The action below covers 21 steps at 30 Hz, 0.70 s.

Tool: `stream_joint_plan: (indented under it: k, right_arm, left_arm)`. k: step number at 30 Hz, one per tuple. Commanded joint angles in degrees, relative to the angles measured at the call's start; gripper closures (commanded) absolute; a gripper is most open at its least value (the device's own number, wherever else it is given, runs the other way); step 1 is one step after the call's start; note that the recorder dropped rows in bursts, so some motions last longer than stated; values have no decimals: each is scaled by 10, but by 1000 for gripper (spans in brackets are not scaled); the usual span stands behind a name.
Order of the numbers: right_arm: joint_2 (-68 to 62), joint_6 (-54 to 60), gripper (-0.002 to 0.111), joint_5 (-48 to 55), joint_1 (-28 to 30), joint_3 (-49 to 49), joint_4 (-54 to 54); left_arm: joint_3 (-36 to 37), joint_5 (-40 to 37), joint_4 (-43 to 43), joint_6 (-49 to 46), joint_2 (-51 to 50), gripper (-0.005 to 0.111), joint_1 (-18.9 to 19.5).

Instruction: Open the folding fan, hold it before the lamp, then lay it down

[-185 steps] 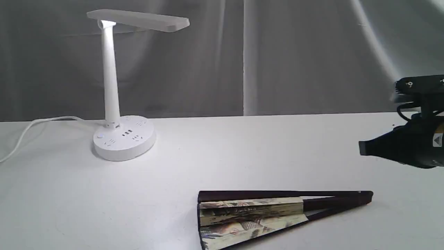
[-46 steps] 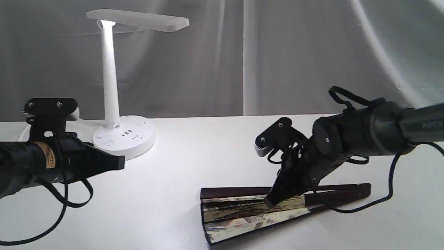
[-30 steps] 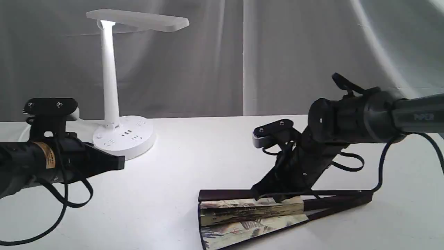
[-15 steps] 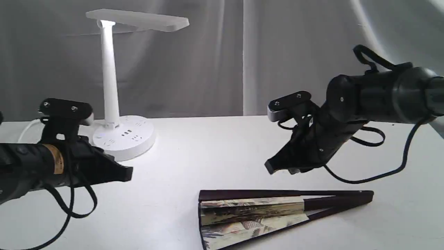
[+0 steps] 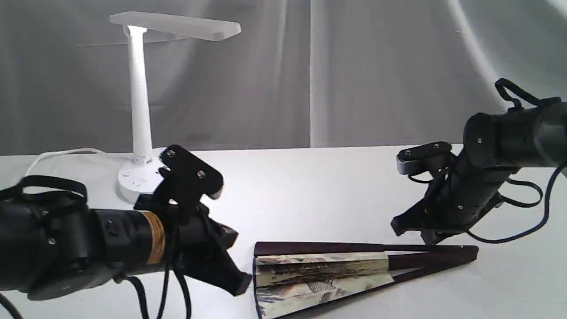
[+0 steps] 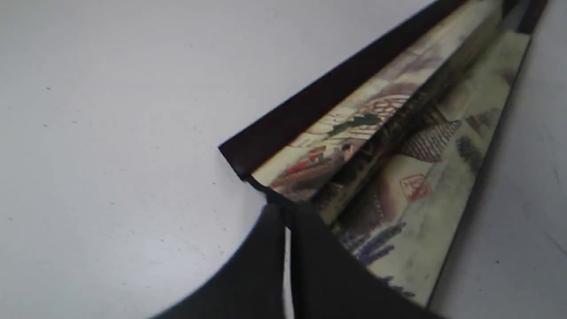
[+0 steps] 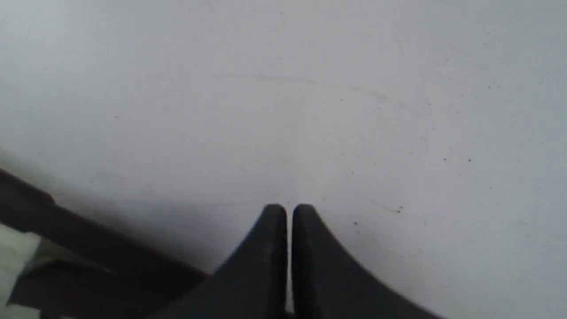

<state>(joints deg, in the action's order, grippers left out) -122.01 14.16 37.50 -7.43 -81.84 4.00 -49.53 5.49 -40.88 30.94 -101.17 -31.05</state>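
Lying partly spread on the table (image 5: 310, 190), the folding fan (image 5: 323, 277) rests nearer the camera than the lamp (image 5: 139, 102) and well apart from it. In the exterior view the left gripper (image 5: 241, 283) is at its wide end and the right gripper (image 5: 398, 227) is just above its ribs.

Left wrist view: the fingers (image 6: 319, 266) are pressed together, tips at the fan's black edge; contact cannot be confirmed.

Right wrist view: the fingers are pressed together over bare table, gripping nothing, with a dark guard (image 7: 88, 248) beside them.
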Motion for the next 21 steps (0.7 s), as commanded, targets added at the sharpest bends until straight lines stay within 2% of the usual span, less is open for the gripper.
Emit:
stream_joint_plan:
  k: [1,12,21]
  right_arm:
    - [2,2,106,4,0,-3,-7]
    - [2,12,106,80,0,-3,-11]
    - [2,-30,106,252,0,-3,86]
  left_arm:
    - [-11,-3,1,19,-41,107,-9]
    - [-22,-47,-4,20,-83,107,-22]
    - [-31,-87,22,20,-83,107,-22]
